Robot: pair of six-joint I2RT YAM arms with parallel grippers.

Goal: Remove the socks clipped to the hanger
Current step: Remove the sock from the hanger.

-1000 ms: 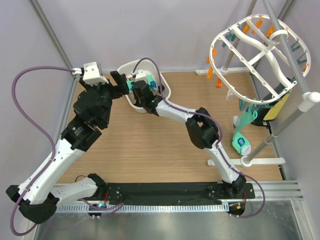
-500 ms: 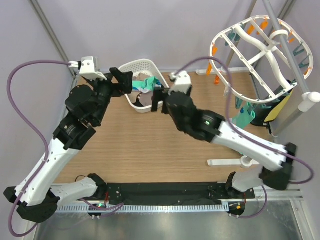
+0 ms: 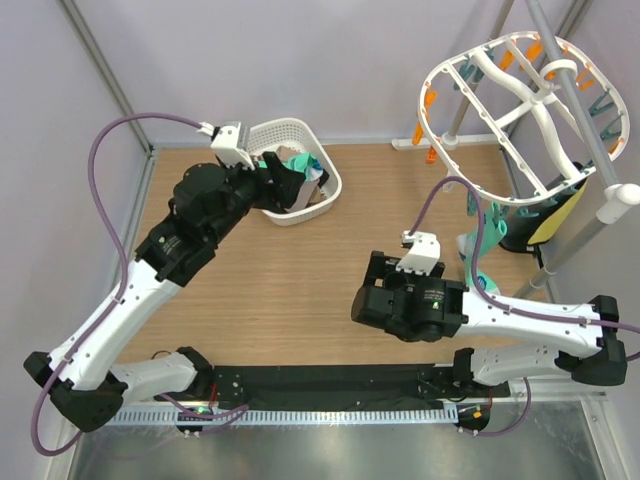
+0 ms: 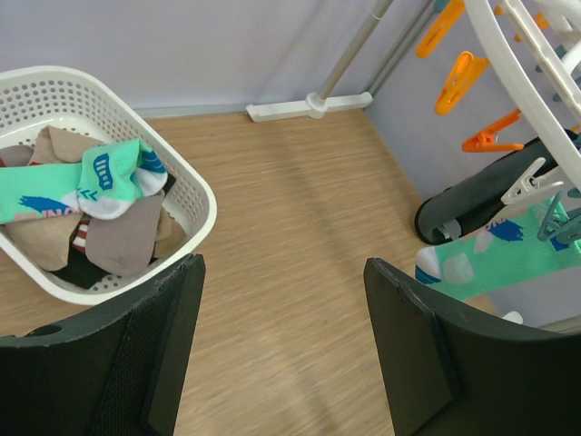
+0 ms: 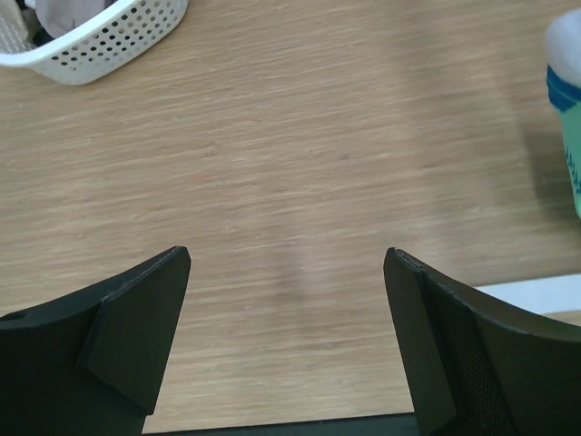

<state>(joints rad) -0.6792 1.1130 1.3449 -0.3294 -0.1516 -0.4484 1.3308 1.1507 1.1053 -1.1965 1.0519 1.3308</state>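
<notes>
Bright, even, diffuse light fills every view. The light-brown wooden counter point(image 3: 300, 300) carries only faint, soft-edged shadows. In the left wrist view its grain smears at the near middle; the teal-and-white sock point(image 5: 567, 54) at the right wrist view's right edge is blurred

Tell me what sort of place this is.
Probably a lab robot cell staged for laundry: a wooden table boxed in by plain grey walls, a clip hanger, and a basket of socks.
</notes>
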